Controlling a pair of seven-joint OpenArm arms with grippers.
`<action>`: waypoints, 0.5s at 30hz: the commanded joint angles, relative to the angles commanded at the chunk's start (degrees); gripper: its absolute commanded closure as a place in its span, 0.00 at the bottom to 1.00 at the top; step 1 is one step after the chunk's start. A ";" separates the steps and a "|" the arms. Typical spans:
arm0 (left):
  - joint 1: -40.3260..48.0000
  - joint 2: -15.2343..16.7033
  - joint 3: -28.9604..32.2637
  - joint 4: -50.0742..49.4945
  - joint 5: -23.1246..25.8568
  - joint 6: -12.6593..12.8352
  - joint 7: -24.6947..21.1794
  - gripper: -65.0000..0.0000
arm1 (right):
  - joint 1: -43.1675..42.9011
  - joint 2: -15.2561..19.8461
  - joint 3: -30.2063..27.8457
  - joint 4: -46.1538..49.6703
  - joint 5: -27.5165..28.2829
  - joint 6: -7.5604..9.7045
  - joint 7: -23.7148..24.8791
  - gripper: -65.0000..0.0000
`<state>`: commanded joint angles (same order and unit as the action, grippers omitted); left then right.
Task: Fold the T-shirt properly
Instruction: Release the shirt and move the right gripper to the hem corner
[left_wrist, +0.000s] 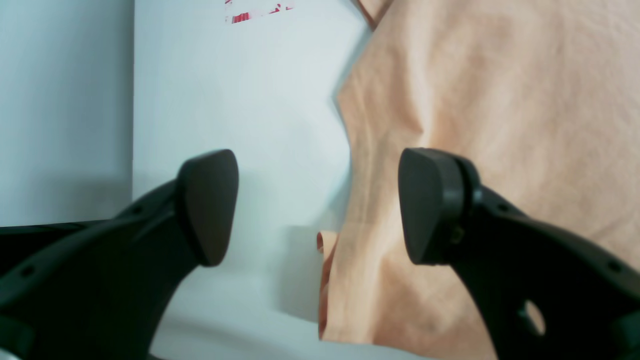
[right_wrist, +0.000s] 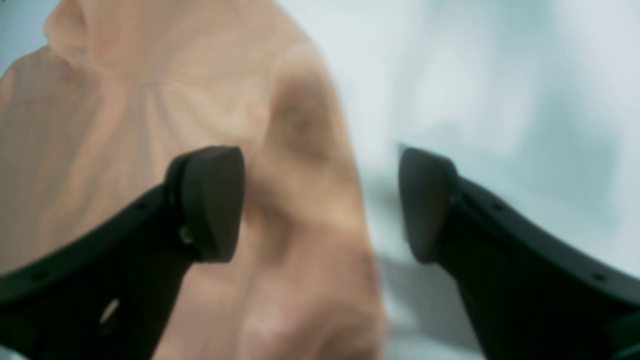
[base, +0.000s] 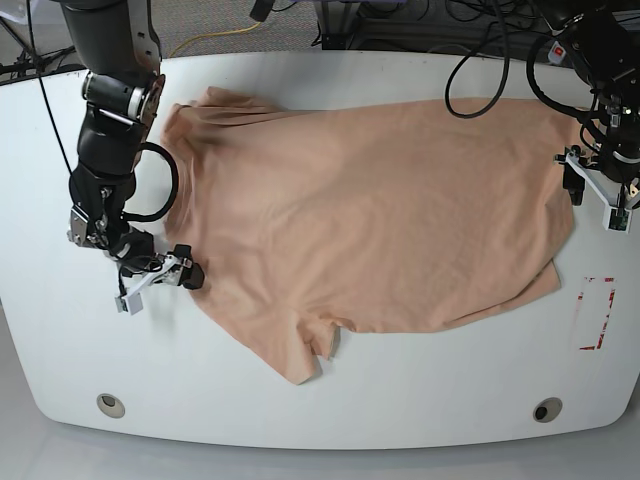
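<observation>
Only from base, T-shirt (base: 370, 215) appears whole.

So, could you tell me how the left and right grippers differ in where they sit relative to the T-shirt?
The left gripper sits at the T-shirt's straight edge near the red marking; the right gripper sits by the rumpled side edge at the opposite end. In the wrist views, the left gripper frames mostly bare table with a cloth edge, the right gripper frames mostly cloth. Both are open, neither holding fabric.
</observation>
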<state>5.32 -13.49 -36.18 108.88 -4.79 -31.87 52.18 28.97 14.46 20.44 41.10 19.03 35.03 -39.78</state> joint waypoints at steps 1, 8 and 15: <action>-1.23 0.00 -0.09 -1.49 0.00 0.09 0.00 0.28 | -0.09 -0.26 0.00 -0.09 0.09 0.00 0.00 0.28; -10.81 -0.35 -0.09 -13.63 0.09 0.09 0.00 0.28 | -0.09 -2.64 0.00 -0.09 -0.18 -0.18 0.18 0.29; -21.98 -0.35 -0.18 -28.66 3.69 3.69 -0.26 0.22 | 0.00 -2.73 0.00 -0.09 -0.18 -0.09 0.18 0.78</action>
<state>-16.66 -13.85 -36.35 80.22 -1.10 -28.18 51.91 28.97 11.74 20.44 41.01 18.86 34.95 -39.60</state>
